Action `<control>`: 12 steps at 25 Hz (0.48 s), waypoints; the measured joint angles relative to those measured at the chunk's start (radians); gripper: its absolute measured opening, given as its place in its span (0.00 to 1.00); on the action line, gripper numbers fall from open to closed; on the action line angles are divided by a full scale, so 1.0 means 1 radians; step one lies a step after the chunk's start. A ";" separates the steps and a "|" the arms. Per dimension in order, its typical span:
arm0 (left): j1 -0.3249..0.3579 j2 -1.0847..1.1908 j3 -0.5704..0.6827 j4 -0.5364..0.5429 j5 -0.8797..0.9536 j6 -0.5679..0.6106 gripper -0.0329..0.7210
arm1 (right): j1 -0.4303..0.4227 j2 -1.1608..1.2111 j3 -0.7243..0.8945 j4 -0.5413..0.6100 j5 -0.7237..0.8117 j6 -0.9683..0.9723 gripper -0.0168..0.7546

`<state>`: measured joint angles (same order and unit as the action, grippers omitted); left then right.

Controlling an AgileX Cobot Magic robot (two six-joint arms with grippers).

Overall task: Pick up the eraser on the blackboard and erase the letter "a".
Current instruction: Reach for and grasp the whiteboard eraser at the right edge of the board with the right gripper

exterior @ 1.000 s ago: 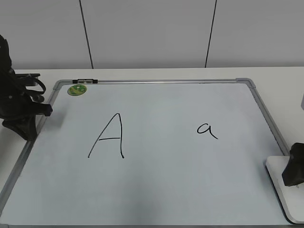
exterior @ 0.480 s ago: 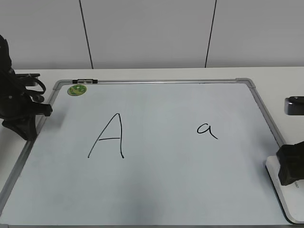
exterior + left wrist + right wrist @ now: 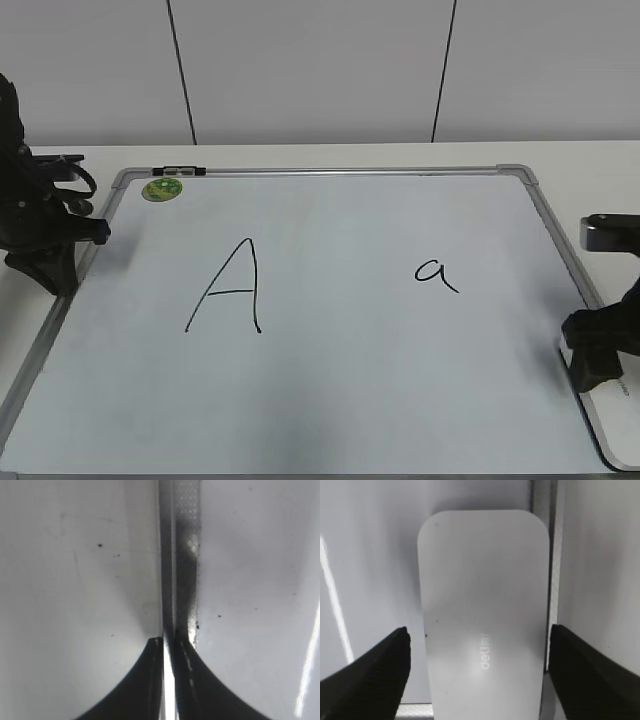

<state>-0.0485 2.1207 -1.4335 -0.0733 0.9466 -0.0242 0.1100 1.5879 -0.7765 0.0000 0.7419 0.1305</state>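
Right pincer: your right pincer (image 3: 479, 645) is spread wide. One dark finger (image 3: 375, 675) is on each side of the eraser (image 3: 484, 610), and neither one touches it.
Right pincer place: you can see it (image 3: 600, 350) at the right edge of the desk (image 3: 320, 155), down near the front right corner.
Eraser: it is a flat white block with round corners and small grey letters on top. It lies flat under your right pincer, at the front right corner of the blackboard (image 3: 330, 400). Its long side runs just beside the silver frame (image 3: 552, 555).
Eraser from outside: only a white strip (image 3: 610, 430) shows below the dark pincer.
Letter "a": the small black "a" (image 3: 436, 273) sits on the right half of the board. It is well apart from the eraser, nearer the middle and farther back.
Big "A": the tall black "A" (image 3: 228, 288) is on the left half of the board.
Green magnet: a small round one (image 3: 161, 188) sits at the back left corner of the board.
Left pincer: your left pincer (image 3: 167, 645) is pressed nearly together with only a thin gap, and it pinches nothing. It rests over the frame strip (image 3: 180, 555).
Left arm: the dark arm (image 3: 35, 220) stands at the left edge of the desk.
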 joint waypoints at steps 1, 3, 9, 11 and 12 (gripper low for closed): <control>0.000 0.000 0.000 0.000 0.000 0.000 0.09 | 0.000 0.005 0.000 0.000 -0.002 0.000 0.85; 0.000 0.000 0.000 0.000 0.000 0.000 0.09 | 0.000 0.021 -0.001 0.000 -0.008 0.000 0.84; 0.000 0.000 0.000 -0.002 0.000 0.000 0.09 | 0.000 0.051 -0.001 0.000 -0.014 0.000 0.79; 0.000 0.000 0.000 -0.002 0.000 0.000 0.09 | 0.000 0.051 -0.001 0.000 -0.014 0.000 0.75; 0.000 0.000 0.000 -0.002 0.000 0.000 0.09 | 0.000 0.051 -0.001 -0.006 -0.014 0.000 0.73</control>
<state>-0.0485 2.1207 -1.4335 -0.0756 0.9466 -0.0242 0.1100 1.6387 -0.7778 -0.0064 0.7276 0.1305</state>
